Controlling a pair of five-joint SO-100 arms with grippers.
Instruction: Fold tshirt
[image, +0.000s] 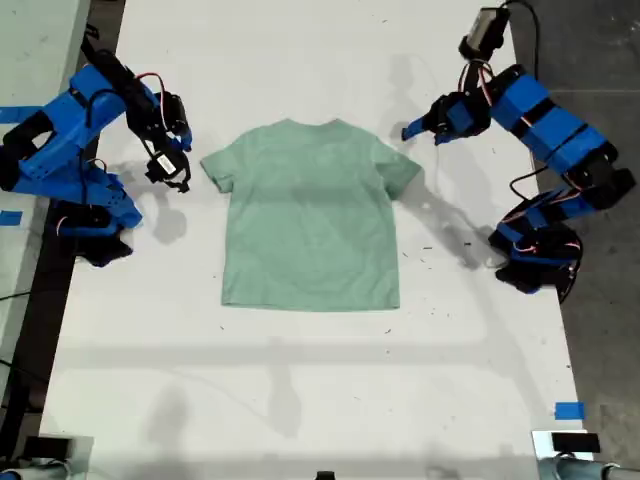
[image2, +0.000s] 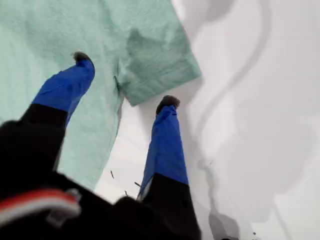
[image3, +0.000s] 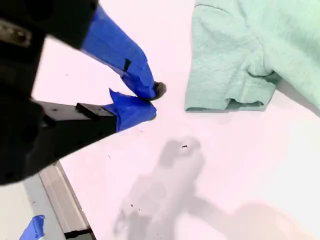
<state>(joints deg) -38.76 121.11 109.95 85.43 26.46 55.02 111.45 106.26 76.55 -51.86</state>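
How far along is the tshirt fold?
Done: nothing folded. The tshirt lies flat on the table, both sleeves spread. In hand: my first gripper, open, hovers over one sleeve with a finger either side of its hem. My second gripper, shut and empty, sits on bare table beside the other sleeve. Left: grasping and every fold.

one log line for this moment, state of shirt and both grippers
tshirt: flat, unfolded on table | my first gripper: open over sleeve edge, no grasp | my second gripper: shut, empty, beside other sleeve
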